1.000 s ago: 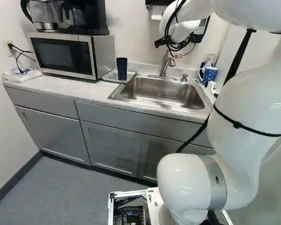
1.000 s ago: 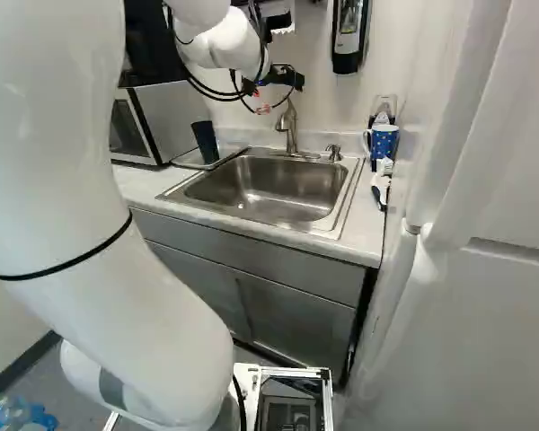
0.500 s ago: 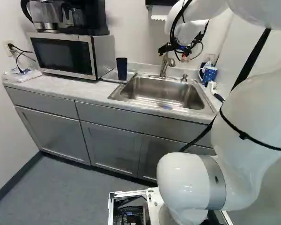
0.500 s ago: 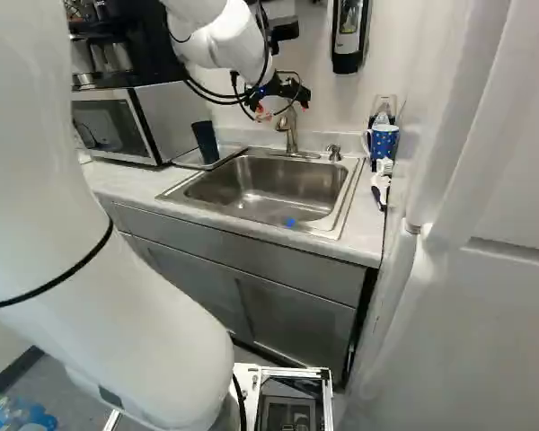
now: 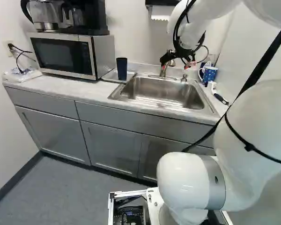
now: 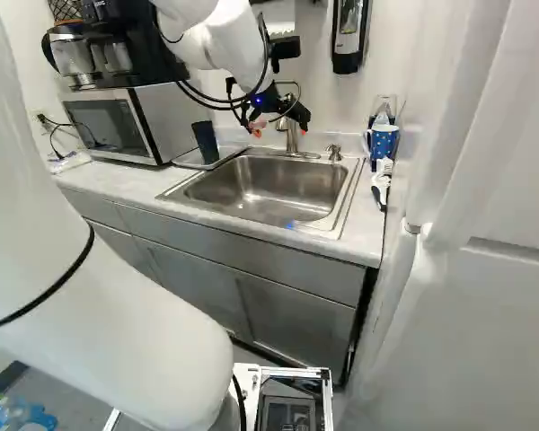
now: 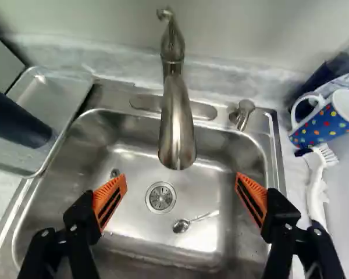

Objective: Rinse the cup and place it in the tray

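Observation:
My gripper (image 6: 280, 127) hangs in front of the faucet, above the back of the sink (image 6: 268, 189). In the wrist view the gripper (image 7: 180, 190) stands wide open over the basin, nothing between its orange pads; the faucet (image 7: 176, 116) is ahead. A dark blue cup (image 5: 122, 69) stands upright on the metal tray (image 7: 75, 87), left of the sink. A blue mug (image 7: 323, 127) with coloured dots and a white handle is on the counter to the sink's right, beside the wall, well away from the gripper.
A spoon (image 7: 181, 225) lies in the basin near the drain. A white brush (image 7: 316, 186) lies by the mug, and the soap pump (image 7: 242, 113) stands beside the faucet. A microwave (image 5: 63, 55) with a coffee maker on top is left of the tray.
My gripper has come down towards the sink and its wrist has turned, while the arm's upper links have swung. The base, cup, mug and tray have not moved.

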`<state>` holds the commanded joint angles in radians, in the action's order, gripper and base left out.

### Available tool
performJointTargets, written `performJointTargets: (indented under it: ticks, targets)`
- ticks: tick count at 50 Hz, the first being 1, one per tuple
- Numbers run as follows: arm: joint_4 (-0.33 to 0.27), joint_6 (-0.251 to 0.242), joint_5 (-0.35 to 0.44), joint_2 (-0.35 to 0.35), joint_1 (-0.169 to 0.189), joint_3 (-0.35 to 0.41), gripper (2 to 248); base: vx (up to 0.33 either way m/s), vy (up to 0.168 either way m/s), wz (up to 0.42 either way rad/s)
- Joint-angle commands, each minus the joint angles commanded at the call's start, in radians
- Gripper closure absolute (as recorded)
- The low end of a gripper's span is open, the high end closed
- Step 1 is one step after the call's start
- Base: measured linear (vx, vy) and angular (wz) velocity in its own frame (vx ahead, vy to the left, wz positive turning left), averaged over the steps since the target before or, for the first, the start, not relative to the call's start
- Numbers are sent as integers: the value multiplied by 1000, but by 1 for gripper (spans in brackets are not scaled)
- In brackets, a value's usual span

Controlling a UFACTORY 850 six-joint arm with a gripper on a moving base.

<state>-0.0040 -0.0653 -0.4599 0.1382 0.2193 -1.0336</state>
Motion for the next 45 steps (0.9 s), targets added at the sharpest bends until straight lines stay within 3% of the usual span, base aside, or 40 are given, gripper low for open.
performJointTargets:
  ticks: [18,45]
  targets:
    - [27,0,-189,0,0,0,3,0,0,0]
    - [27,0,-189,0,0,0,3,0,0,0]
